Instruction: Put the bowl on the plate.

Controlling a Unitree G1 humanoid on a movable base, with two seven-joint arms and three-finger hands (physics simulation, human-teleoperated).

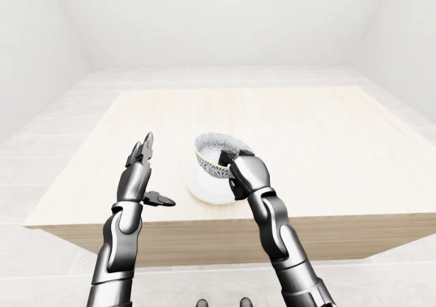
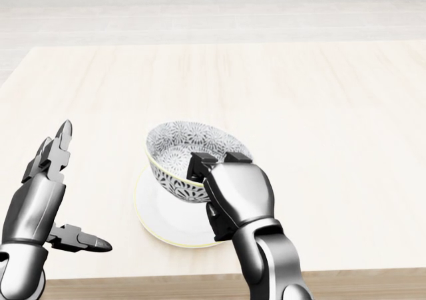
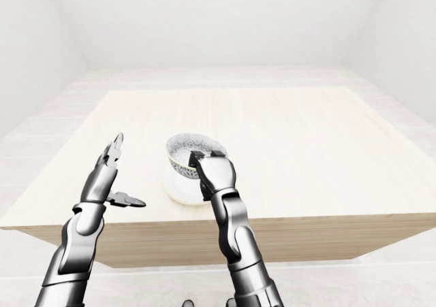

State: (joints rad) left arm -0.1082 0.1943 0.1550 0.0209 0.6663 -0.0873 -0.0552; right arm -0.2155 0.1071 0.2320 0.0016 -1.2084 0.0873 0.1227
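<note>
A pale wooden table point(image 2: 319, 114) fills most of the head view, set in a plain white room. One plate point(image 2: 154, 220) and one bowl point(image 2: 180, 155) are the only things on it, both near the table's bottom edge in that view. The white plate lies flat. The bowl, patterned in dark and white with a thin yellow rim, sits over the plate, tilted, its opening leaning toward the top right of the view. The right hand point(image 2: 229, 193) grips the bowl at its lower right, fingers hooked over the rim, and hides that side of the bowl and part of the plate. The left hand point(image 2: 43, 193) hangs well to the left of the plate, fingers spread and pointing up, thumb stuck out toward the plate, holding nothing. Above and to the right of the plate the tabletop is bare wood out to its edges.
</note>
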